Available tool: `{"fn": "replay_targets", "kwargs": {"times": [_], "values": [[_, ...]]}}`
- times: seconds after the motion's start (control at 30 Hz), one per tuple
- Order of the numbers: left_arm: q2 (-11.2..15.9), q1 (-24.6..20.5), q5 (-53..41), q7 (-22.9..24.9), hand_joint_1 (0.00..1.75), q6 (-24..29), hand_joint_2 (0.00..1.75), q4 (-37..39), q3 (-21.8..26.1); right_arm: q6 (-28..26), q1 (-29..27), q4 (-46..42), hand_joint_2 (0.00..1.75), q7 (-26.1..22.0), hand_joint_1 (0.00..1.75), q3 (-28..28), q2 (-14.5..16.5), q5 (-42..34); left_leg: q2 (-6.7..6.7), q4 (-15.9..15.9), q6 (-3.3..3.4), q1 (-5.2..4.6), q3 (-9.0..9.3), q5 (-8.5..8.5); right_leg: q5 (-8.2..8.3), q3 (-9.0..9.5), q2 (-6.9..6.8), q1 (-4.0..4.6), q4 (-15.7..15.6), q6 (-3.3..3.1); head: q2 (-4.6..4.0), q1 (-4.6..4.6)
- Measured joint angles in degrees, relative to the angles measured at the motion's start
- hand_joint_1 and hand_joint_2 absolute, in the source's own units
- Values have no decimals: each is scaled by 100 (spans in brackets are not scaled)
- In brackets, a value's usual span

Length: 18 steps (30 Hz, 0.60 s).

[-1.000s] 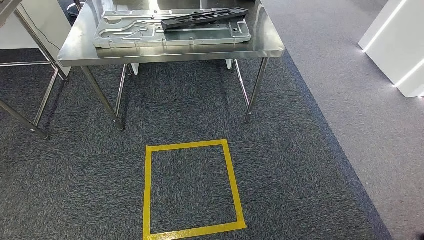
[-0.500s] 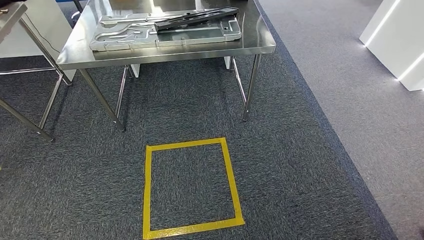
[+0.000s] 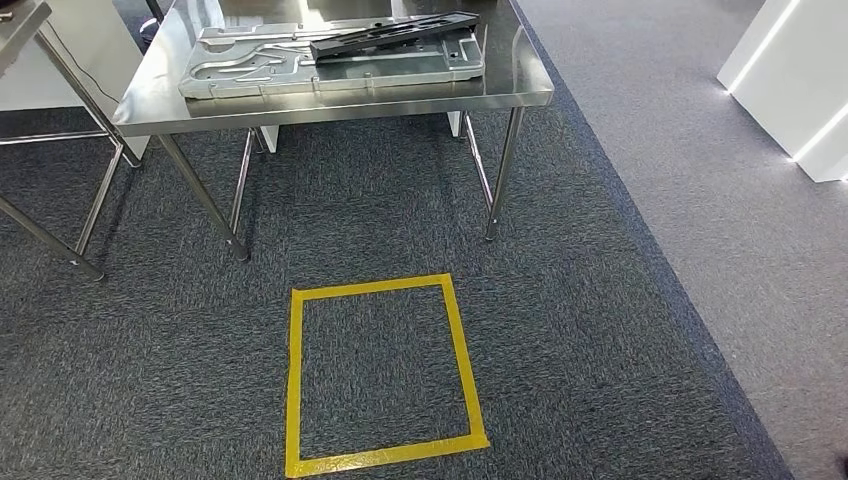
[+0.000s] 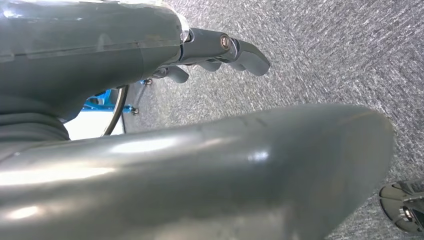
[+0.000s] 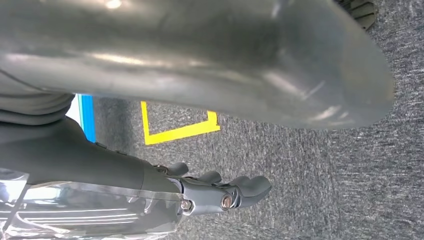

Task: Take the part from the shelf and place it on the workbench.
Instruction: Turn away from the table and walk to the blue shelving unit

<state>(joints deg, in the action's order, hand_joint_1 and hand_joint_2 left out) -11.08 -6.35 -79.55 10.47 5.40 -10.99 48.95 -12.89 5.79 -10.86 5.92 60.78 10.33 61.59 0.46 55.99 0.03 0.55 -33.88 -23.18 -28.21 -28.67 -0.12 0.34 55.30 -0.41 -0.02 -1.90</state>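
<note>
The steel workbench (image 3: 340, 100) stands ahead of me in the head view. On it lies a flat grey metal plate (image 3: 250, 65) with a long black part (image 3: 390, 35) resting across its far right side. My left hand (image 4: 190, 160) hangs over the carpet, its fingers (image 4: 245, 52) apart from the thumb, holding nothing. My right hand (image 5: 190, 75) hangs the same way, its fingers (image 5: 240, 192) spread from the thumb and empty.
A yellow tape square (image 3: 297, 380) marks the dark carpet in front of the workbench; its corner (image 5: 180, 131) shows below my right hand. A second steel table (image 3: 20, 25) stands at the far left. White cabinets (image 3: 800, 80) stand at the right on lighter carpet.
The whole picture has barely shifted: the workbench now sits nearly where it did, so the camera hardly moved. The plate and black part lie as before.
</note>
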Motion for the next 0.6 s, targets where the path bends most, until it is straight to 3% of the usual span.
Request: {"fn": "replay_targets", "kwargs": {"times": [0.13,0.27,0.33,0.4,0.43,0.47,0.5,0.57,0.6], "values": [[2,3,16,-14,0,-32,0,0,1,2,1,0,0,5,0,0,0,10,-3,22,14,-6,-21,-6,12,-8,-3,-9,-5,22,0,0],[4,5,63,-33,0,-106,0,0,3,16,2,0,0,6,0,0,2,12,-13,-101,151,2,23,98,30,21,-9,-31,-43,113,0,0],[-3,0,83,-33,0,-120,0,0,5,16,3,0,0,5,0,-1,-2,7,1,-253,171,50,50,202,-261,-73,4,-40,221,170,1,0],[-4,-6,84,-32,0,-126,0,0,7,16,5,0,0,4,0,-2,-8,-3,10,-265,158,63,-18,252,-758,-363,12,-97,959,244,1,0],[-4,-8,81,-31,0,-128,0,0,7,15,6,0,0,5,0,-2,-10,-10,11,-246,138,74,-71,273,-921,-487,12,-137,1308,287,0,0],[-5,-9,78,-28,0,-132,0,0,7,14,5,0,0,6,0,-1,-12,-19,12,-218,114,93,-130,296,-980,-534,11,-181,1509,337,0,0],[-8,-9,75,-25,0,-136,0,0,7,13,3,0,0,9,0,-1,-13,-27,12,-182,83,122,-190,317,-913,-456,9,-225,1457,393,0,0],[-13,-19,65,-18,0,-140,0,-1,7,5,17,-1,0,17,0,0,-15,-37,10,-62,-8,197,-333,355,-613,4,7,-337,742,534,0,0],[-9,-26,59,-13,0,-140,0,-3,8,2,33,1,0,21,0,0,-9,-39,3,-1,-69,221,-398,373,-481,218,12,-360,401,574,0,1]]}}
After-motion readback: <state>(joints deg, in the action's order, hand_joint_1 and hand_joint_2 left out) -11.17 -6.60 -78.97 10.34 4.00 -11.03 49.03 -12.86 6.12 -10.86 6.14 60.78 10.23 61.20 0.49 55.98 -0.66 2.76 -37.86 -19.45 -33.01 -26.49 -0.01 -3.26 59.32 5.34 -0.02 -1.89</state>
